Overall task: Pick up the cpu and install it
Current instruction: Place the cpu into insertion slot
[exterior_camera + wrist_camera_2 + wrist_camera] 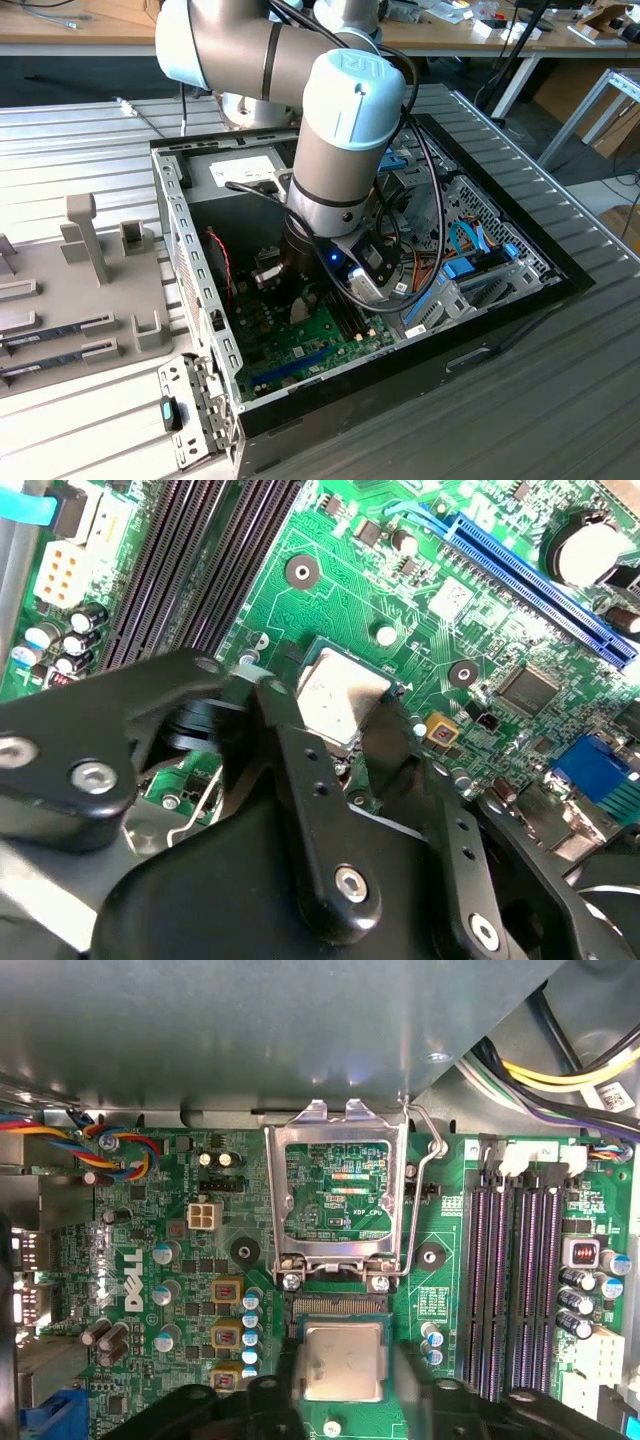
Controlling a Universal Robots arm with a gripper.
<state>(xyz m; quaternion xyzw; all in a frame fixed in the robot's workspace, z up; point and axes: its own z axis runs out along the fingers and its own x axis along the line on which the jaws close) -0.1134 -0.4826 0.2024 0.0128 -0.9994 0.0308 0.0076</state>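
Reaching down into the open computer case (200, 330), the arm (345, 130) hangs over the green motherboard (440, 1300); on that board the socket's metal load plate (335, 1195) stands flipped back, its lever (425, 1190) raised beside it, and the socket (335, 1305) lies bare; the gripper (330, 718) sits right over the socket, its two black fingers (290, 740) still open, closing on opposite edges of the cpu (343, 1362); the cpu lies flat between them, silvery top up, edges square with the socket frame; a strip of socket contacts shows between chip and plate hinge; whether it is seated or just above, I cannot tell.
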